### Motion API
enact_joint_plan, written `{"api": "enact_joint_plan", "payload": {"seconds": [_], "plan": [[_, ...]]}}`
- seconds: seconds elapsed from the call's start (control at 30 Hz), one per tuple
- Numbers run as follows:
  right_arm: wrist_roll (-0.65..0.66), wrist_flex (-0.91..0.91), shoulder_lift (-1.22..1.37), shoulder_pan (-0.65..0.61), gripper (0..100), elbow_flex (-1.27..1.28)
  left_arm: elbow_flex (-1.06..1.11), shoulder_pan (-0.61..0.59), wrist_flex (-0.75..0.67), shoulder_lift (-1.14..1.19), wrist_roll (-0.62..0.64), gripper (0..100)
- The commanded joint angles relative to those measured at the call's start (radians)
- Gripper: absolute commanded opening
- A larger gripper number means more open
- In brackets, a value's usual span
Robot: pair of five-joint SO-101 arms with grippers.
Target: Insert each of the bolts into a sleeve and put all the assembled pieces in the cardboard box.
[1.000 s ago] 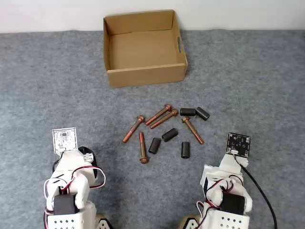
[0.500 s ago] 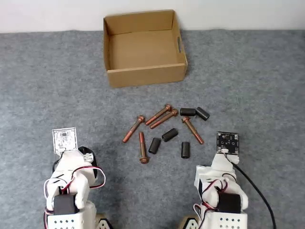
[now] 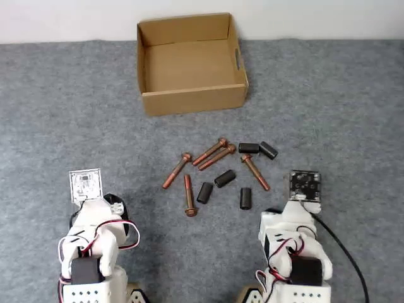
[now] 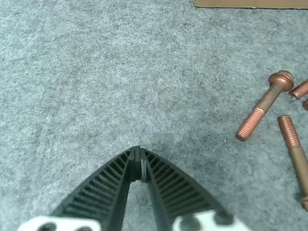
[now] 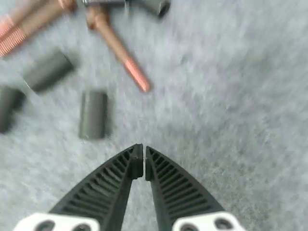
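Note:
Several copper bolts [image 3: 176, 170] and several short black sleeves [image 3: 245, 198] lie loose on the grey carpet in the middle. Beyond them stands the open cardboard box [image 3: 192, 100], with nothing in it. The left arm [image 3: 95, 221] is at the near left and the right arm [image 3: 297, 221] at the near right, both short of the pile. My left gripper [image 4: 137, 155] is shut and holds nothing; two bolts [image 4: 264, 106] lie off to its side. My right gripper [image 5: 141, 150] is shut and holds nothing, its tips just short of one sleeve [image 5: 93, 114] and a bolt [image 5: 118, 48].
Grey carpet [image 3: 76, 113] covers the table, with bare room to the left and right of the pile. A white wall edge runs behind the box. A black cable [image 3: 344, 252] trails from the right arm.
The right arm has swung a little to the left and forward, toward the pile. The left arm and the parts have kept still.

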Motion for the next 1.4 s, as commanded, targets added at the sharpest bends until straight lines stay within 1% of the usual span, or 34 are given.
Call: {"api": "enact_joint_plan", "payload": {"seconds": [0.0, 0.03, 0.1, 0.3, 0.43, 0.6, 0.7, 0.8, 0.97, 1.03, 1.23, 1.37], "plan": [[-0.02, 0.062, 0.059, -0.051, 0.7, -0.186, -0.005, -0.005, 0.012, -0.006, -0.002, 0], [-0.026, 0.087, 0.105, -0.081, 0.7, -0.224, -0.005, -0.005, 0.012, -0.006, -0.002, 0], [-0.08, 0.107, 0.237, -0.12, 0.7, -0.299, -0.005, -0.005, 0.012, -0.006, -0.002, 0], [-0.16, 0.107, 0.766, -0.226, 0.8, -0.549, -0.005, -0.005, 0.012, -0.006, -0.002, 0], [-0.178, 0.087, 1.084, -0.255, 0.9, -0.709, -0.005, -0.005, 0.012, -0.006, -0.002, 0], [-0.178, 0.022, 1.357, -0.251, 0.9, -0.799, -0.005, -0.005, 0.012, -0.006, -0.002, 0], [-0.178, -0.015, 1.423, -0.251, 0.9, -0.825, -0.005, -0.005, 0.012, -0.006, -0.002, 0], [-0.176, -0.038, 1.432, -0.259, 2.4, -0.833, -0.005, -0.005, 0.012, -0.006, -0.002, 0], [-0.178, -0.036, 1.434, -0.272, 18.6, -0.847, -0.005, -0.005, 0.012, -0.006, -0.002, 0], [-0.178, -0.045, 1.442, -0.278, 22.2, -0.847, -0.005, -0.005, 0.012, -0.006, -0.002, 0], [-0.172, -0.101, 1.443, -0.28, 22.6, -0.847, -0.005, -0.005, 0.012, -0.006, -0.002, 0], [-0.172, -0.134, 1.443, -0.317, 22.6, -0.844, -0.005, -0.005, 0.012, -0.006, -0.002, 0]]}}
